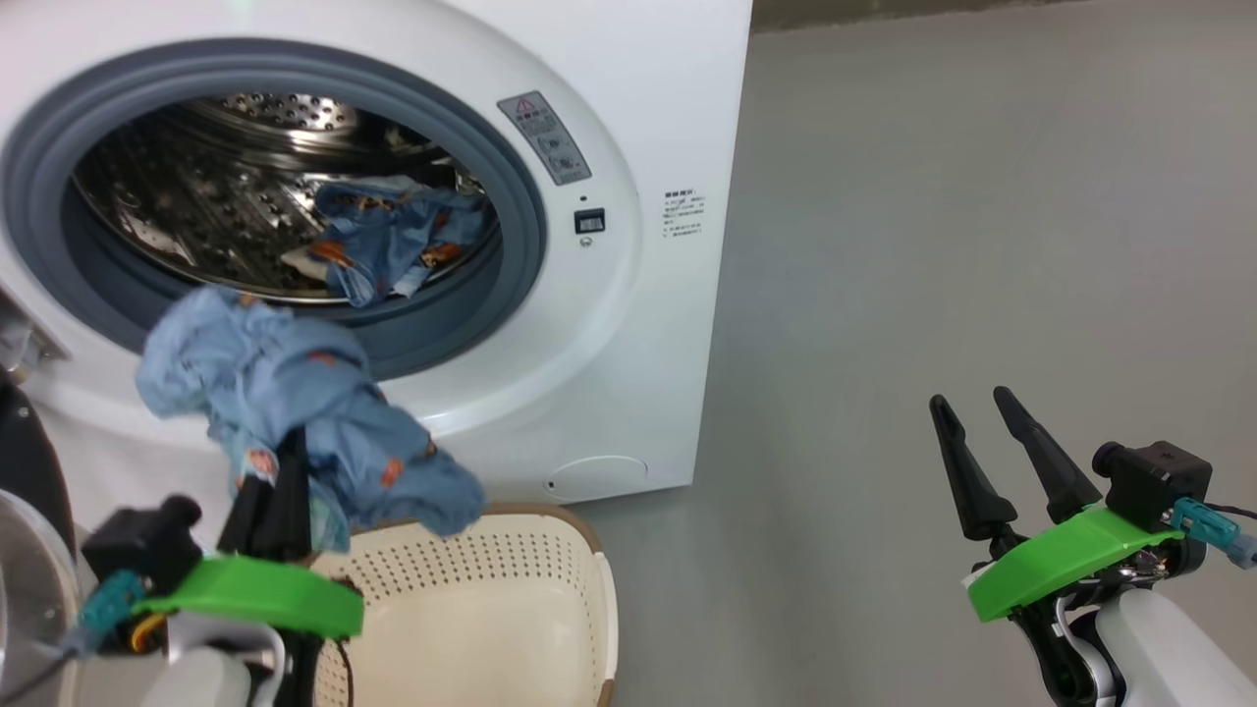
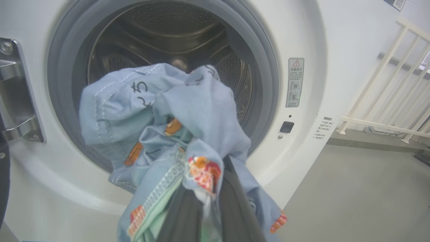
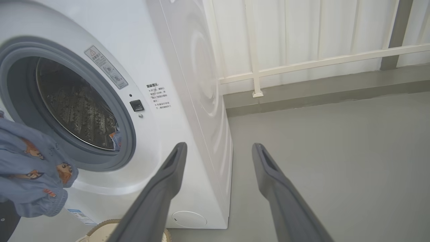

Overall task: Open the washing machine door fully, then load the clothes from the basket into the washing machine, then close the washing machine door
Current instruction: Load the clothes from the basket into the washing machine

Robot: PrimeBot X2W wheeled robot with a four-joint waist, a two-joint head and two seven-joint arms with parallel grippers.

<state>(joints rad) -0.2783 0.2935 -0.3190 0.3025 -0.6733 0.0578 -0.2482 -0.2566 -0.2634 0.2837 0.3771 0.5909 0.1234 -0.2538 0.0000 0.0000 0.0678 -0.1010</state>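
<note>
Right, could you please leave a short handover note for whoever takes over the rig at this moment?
Left tool: shut on the light blue garment, held up in front of the washing machine opening, above the basket.
Right tool: open and empty, off to the right over the floor.
Door: open, at the left.
Done: the other garment lies in the drum; the part of the basket in view holds no clothes.
Left: put the held garment in the drum, release it, close the door.
</note>
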